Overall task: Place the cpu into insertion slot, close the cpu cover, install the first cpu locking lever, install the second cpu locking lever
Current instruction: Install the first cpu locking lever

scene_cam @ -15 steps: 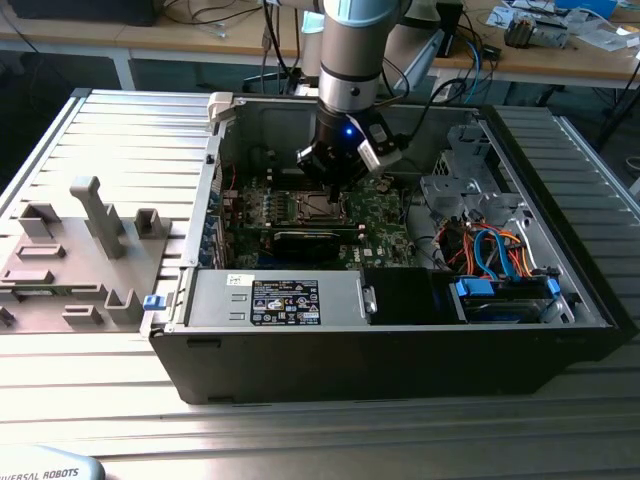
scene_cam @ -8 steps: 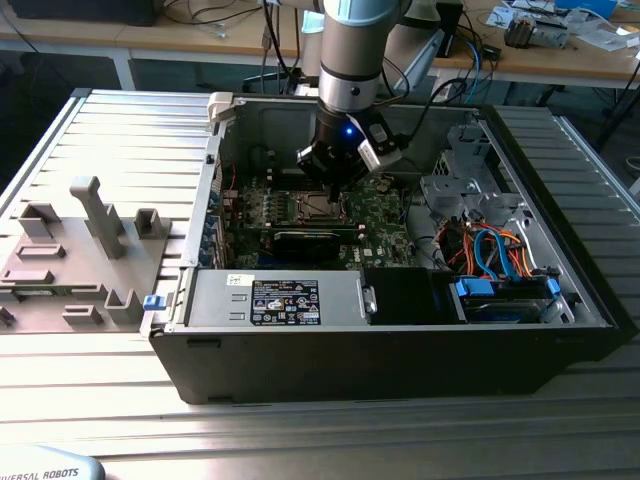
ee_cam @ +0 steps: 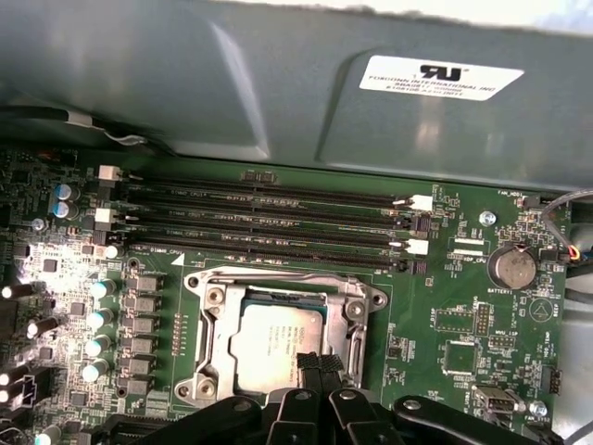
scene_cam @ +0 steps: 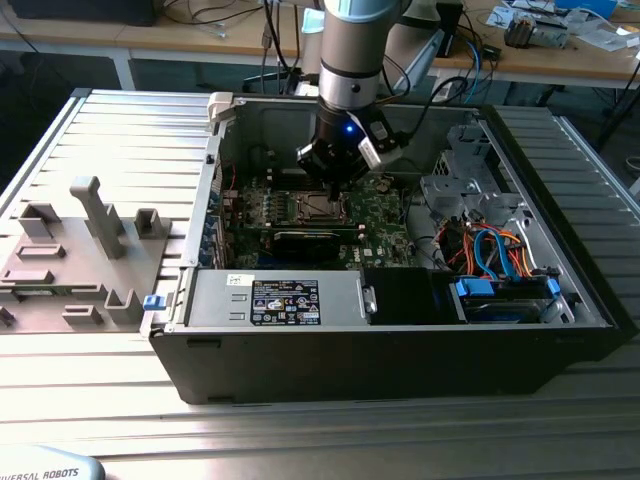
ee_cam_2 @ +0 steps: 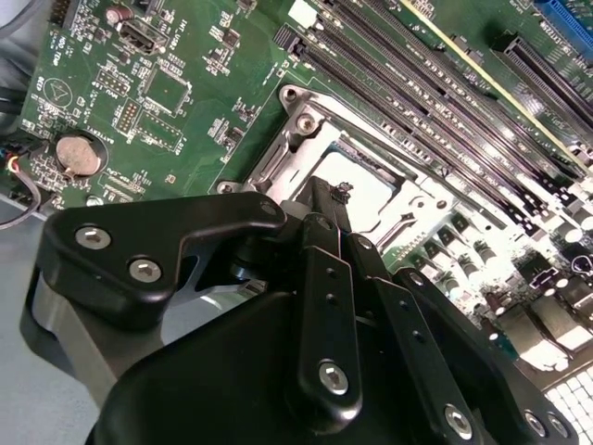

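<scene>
Clearly, the cpu (ee_cam: 275, 339) is seen seated in the insertion slot (ee_cam: 345, 320), framed by the cpu cover (ee_cam: 215, 336), in the first wrist view. Directly above it, the gripper (ee_cam: 316, 363) is held with fingers together; the open computer case (scene_cam: 400, 345) is shown in the exterior view.

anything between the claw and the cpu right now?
Nothing visible. The claw hangs directly over the cpu, which already sits in the socket with the cover framing it; in the first wrist view its fingertips overlap the chip's edge.
</scene>
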Robot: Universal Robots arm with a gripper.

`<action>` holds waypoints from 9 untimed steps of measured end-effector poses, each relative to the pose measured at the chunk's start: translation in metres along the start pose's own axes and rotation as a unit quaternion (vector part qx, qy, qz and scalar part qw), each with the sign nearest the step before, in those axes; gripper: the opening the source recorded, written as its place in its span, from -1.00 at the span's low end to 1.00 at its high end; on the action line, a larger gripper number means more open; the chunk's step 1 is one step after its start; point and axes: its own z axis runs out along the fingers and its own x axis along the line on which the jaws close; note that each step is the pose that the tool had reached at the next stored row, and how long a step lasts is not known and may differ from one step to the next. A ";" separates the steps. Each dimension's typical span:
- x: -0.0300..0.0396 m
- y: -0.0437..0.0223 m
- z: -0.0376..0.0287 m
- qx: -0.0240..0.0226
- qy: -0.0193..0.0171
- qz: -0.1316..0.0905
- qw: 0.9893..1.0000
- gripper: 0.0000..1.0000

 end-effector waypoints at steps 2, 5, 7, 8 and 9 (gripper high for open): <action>0.0000 0.0000 -0.0019 0.000 0.000 0.000 1.000 -0.79; 0.0000 0.0000 -0.0031 0.000 0.000 0.000 1.000 -0.79; 0.0000 0.0000 -0.0053 0.000 0.000 0.000 1.000 -0.79; 0.0000 0.0000 -0.0059 0.000 0.000 0.000 1.000 -0.79; 0.0000 0.0001 -0.0066 0.000 0.000 0.000 1.000 -0.79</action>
